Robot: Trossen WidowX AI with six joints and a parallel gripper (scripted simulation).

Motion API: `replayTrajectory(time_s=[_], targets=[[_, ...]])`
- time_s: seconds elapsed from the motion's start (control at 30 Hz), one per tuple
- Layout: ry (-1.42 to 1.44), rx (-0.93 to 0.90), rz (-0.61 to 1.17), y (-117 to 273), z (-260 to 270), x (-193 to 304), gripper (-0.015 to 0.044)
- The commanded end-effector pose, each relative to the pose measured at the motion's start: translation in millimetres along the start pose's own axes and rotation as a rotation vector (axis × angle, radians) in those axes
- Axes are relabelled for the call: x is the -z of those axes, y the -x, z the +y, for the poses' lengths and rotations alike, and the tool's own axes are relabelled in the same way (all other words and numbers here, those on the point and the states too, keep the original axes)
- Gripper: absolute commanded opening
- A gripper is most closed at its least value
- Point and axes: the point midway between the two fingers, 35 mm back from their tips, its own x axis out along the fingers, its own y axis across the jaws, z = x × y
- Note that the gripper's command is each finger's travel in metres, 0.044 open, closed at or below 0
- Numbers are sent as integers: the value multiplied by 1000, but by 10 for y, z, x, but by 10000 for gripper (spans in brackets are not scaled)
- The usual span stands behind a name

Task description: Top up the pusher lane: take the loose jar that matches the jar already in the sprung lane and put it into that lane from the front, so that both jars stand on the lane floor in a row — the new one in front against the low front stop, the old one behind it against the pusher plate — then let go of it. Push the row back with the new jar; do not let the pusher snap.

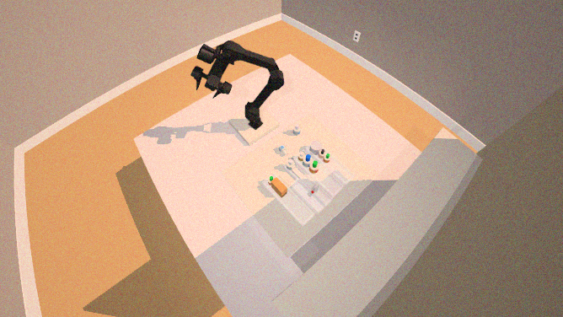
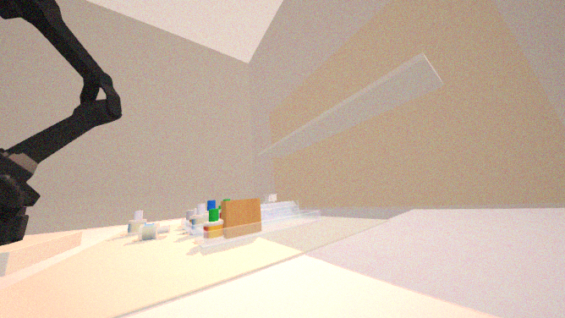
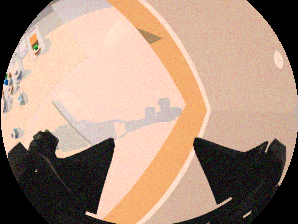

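Probably the white-capped jar (if it matches), well apart from the orange block, is light, slippery, best gripped mid-body; the jaws are open.

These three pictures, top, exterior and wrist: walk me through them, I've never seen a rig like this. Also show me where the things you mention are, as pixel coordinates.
The machine is one black jointed arm ending in a gripper (image 1: 207, 93) (image 3: 156, 143), two fingers that can pinch things. They stand wide apart, with nothing between them.

The top picture looks down on the whole table. The exterior one looks from low at one side and shows the arm only in part. The wrist one rides on the arm: its fingers fill the lower edge, and the table lies beyond.

On the table is a group of small jars and bottles, some with green caps, one with a blue cap (image 1: 308, 158) (image 2: 211, 205). An orange-brown block (image 1: 278, 186) (image 2: 242, 217) (image 3: 34, 39) stands beside a green-capped jar (image 1: 270, 179) (image 2: 213, 222) (image 3: 36, 49). Pale lanes lie nearby.
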Motion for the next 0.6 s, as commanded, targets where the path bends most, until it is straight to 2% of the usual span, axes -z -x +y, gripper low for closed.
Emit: replayTrajectory(time_s=[0.0,0.03,0.27,0.57], targets=[[0,-3,-4,-7,4,-14,426],[1,-14,-16,-28,16,-56,440],[20,-169,-151,-242,291,-652,440],[91,-377,-249,-279,943,-1348,440]])
